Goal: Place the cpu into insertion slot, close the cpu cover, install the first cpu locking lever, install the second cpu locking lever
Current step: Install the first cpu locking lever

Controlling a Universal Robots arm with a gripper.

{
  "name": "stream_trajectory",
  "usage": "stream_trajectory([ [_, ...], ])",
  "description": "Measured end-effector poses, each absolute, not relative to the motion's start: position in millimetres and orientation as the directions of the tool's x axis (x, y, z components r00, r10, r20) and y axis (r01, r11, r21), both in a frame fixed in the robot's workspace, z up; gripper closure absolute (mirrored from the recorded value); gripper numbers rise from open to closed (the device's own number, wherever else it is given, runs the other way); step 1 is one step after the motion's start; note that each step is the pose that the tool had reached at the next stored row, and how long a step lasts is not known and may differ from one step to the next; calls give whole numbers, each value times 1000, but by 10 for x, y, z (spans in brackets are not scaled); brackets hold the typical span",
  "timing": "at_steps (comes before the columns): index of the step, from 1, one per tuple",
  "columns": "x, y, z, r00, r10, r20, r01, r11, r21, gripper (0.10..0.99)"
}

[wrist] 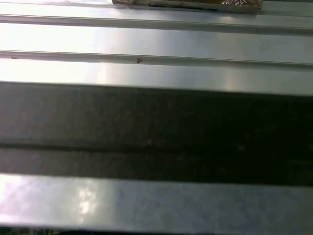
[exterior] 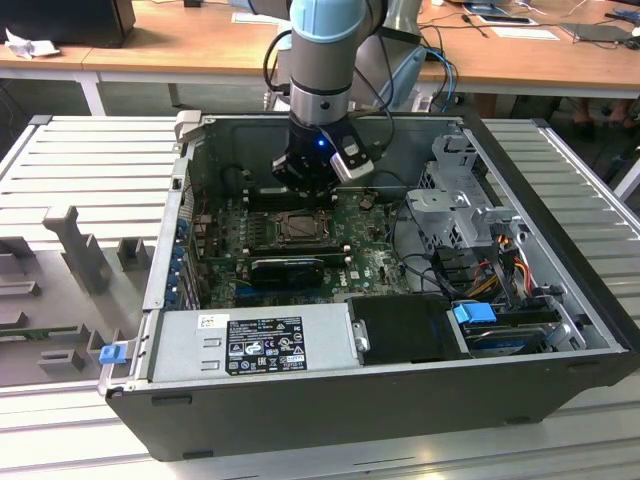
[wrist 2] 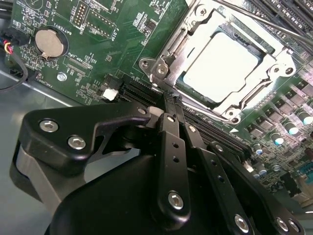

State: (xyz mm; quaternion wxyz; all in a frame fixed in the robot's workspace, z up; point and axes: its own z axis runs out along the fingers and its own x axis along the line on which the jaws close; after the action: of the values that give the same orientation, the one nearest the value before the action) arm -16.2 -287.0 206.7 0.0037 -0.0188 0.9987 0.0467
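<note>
The cpu (wrist 2: 220, 66), a pale silver square, lies in the insertion slot (exterior: 300, 228) on the green motherboard. The cpu cover (wrist 2: 195, 30), a metal frame with a window, lies flat around the chip. A thin lever rod (wrist 2: 266, 23) runs along one side of the socket; I cannot tell whether it is latched. My gripper (wrist 2: 169, 100) is shut with nothing in it, its black fingers meeting beside the corner of the socket. In the exterior view the gripper (exterior: 298, 190) hangs just above the board at the socket's back edge.
The open case holds a power supply (exterior: 260, 345) in front, a long black card (exterior: 290, 268) before the socket, a drive cage (exterior: 455, 190) and cables at the exterior view's right. A coin battery (wrist 2: 50, 41) sits on the board. Ribbed grey table (wrist: 156, 44) surrounds the case.
</note>
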Motion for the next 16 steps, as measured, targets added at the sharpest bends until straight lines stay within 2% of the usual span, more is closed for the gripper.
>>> stream_trajectory([
  [11, -162, -2873, 2016, -999, -37, -9, -38, 995, 96, 980],
  [16, -162, -2873, 2155, -999, -37, -9, -38, 995, 96, 980],
])
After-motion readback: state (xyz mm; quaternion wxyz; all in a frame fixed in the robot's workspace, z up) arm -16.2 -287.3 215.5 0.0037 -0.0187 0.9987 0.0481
